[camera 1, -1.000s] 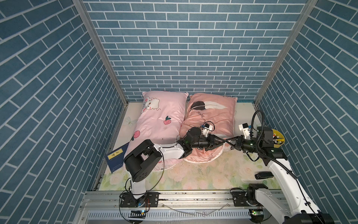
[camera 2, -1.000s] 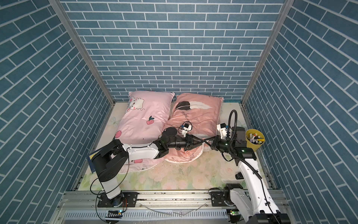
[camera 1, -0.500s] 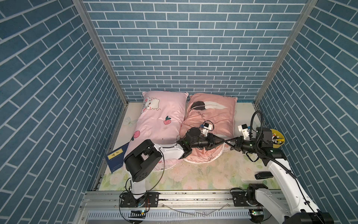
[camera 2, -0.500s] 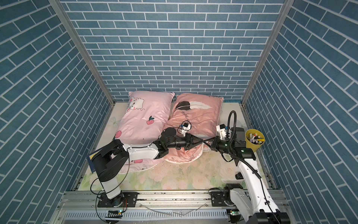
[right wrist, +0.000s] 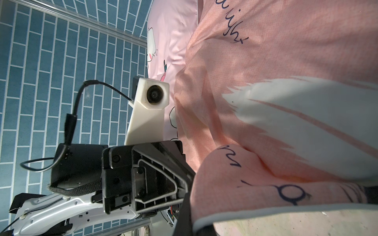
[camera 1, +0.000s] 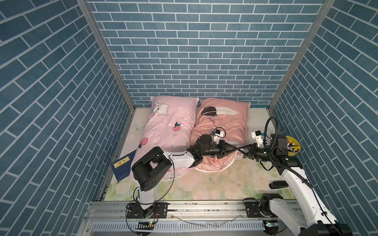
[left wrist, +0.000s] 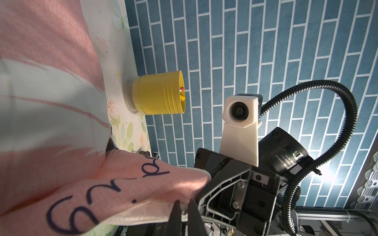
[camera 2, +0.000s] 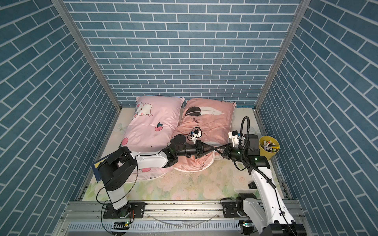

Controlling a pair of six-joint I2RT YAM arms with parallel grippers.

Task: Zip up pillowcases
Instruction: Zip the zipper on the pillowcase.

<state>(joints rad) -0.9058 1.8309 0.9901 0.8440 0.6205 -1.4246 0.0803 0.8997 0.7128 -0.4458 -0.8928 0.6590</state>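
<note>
Floral-sheeted table (camera 1: 214,183): L claw (camera 1: 234,148) & R claw (camera 1: 240,149) both clamped on salmon pillowcase (camera 1: 225,122), soft+slippery, prob. best held at hem.

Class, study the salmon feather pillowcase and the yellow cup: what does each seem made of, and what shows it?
Salmon pillowcase: woven fabric, slightly sheeny; fine weave grain and soft folds show. Yellow cup: probably moulded plastic, matte; even colour and ridged rings near its rim.
</note>
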